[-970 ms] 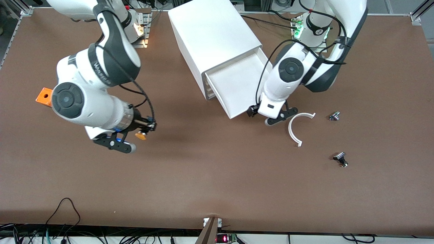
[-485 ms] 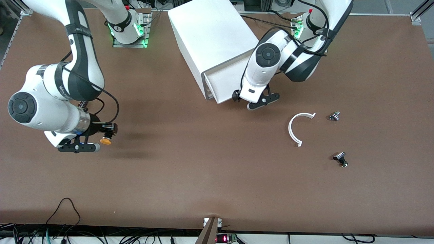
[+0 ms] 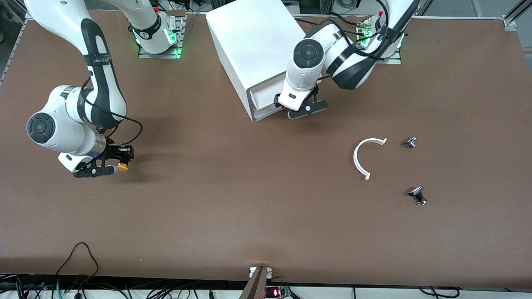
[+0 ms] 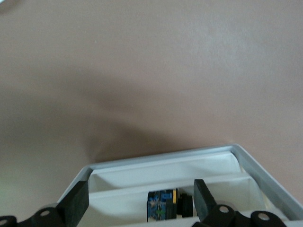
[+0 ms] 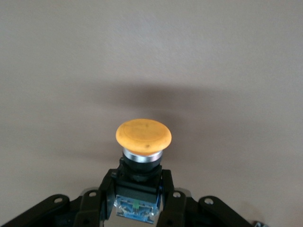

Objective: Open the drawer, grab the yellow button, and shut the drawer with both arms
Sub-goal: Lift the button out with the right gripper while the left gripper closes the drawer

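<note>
The white cabinet (image 3: 257, 45) stands between the two arm bases. Its drawer (image 3: 264, 94) sticks out only a little. My left gripper (image 3: 300, 109) is at the drawer's front, open and empty. In the left wrist view (image 4: 139, 208) its fingers (image 4: 75, 205) stand wide apart at the white tray rim (image 4: 165, 158). A blue-and-black part (image 4: 163, 205) lies inside between them. My right gripper (image 3: 117, 162) is low over the table toward the right arm's end, shut on the button (image 3: 122, 167). In the right wrist view the fingers (image 5: 173, 198) clamp the black-and-blue body, with the orange cap (image 5: 143, 135) pointing out.
A white curved strip (image 3: 360, 160) lies on the table toward the left arm's end. Two small black-and-silver knob parts (image 3: 410, 142) (image 3: 417, 195) lie beside it. Cables hang along the table edge nearest the front camera (image 3: 79, 257).
My left gripper has pushed the drawer from far out to almost shut. My right gripper has carried the button toward the right arm's end and lower over the table.
</note>
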